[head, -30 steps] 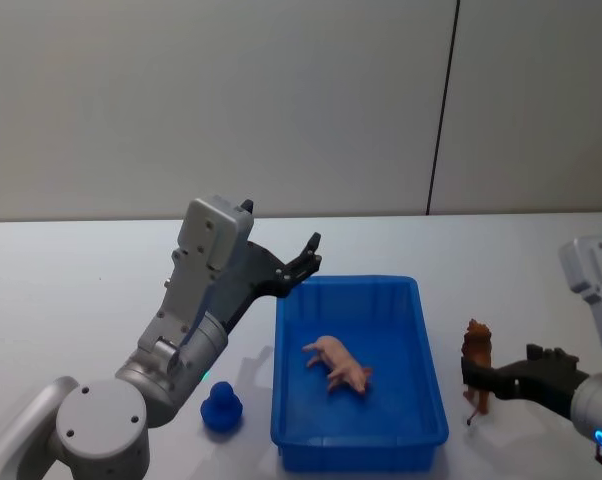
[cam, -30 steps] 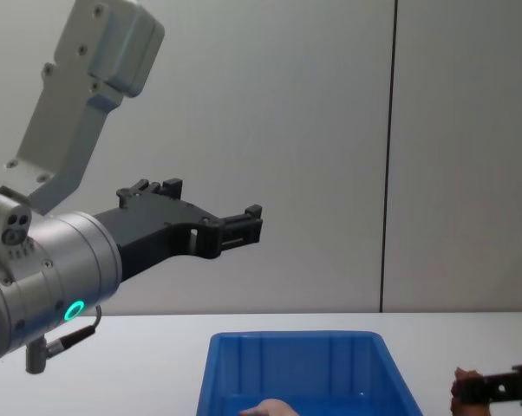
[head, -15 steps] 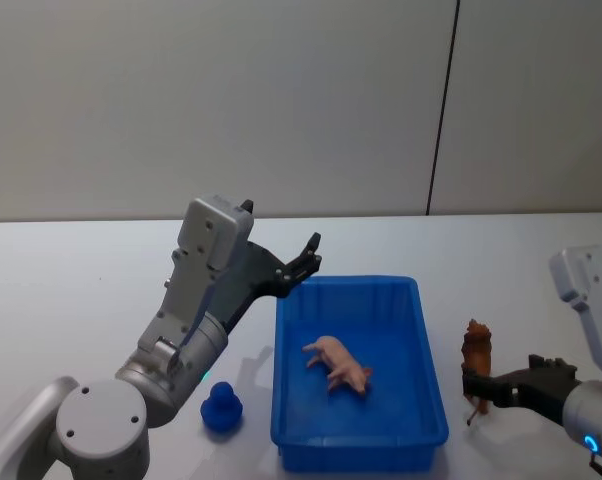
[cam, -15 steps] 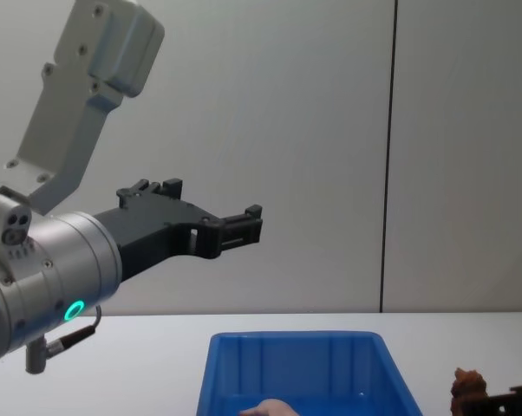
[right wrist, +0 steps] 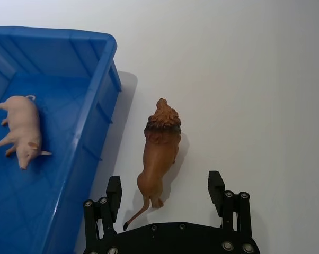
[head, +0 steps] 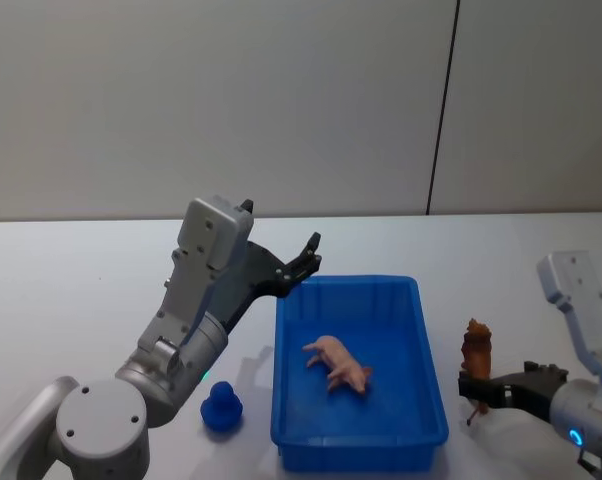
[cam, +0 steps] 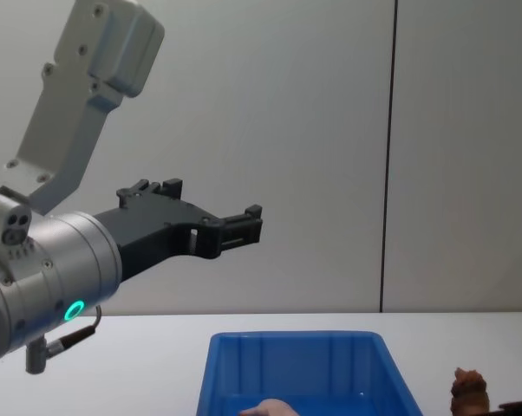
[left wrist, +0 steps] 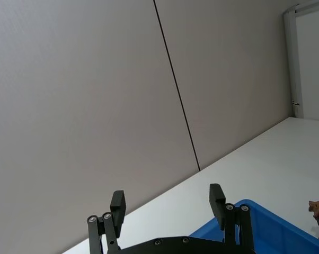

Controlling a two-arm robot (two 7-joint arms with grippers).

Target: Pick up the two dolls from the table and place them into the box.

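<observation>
In the lower right of the head view the right gripper sits low over the bench. Its fingers are spread wide to either side of the tail end of the reddish-brown doll and grip nothing; that doll is just beside the right wall of the box. The pale pink doll lies inside the box at frame centre, and the left gripper hangs above the box's upper-left corner, fingers apart and empty.

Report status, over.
Left gripper open, raised beside bright blue plastic bin. Right gripper open around rear of reddish-brown lion doll on white table. Pale pink pig doll in bin. No obstruction.
</observation>
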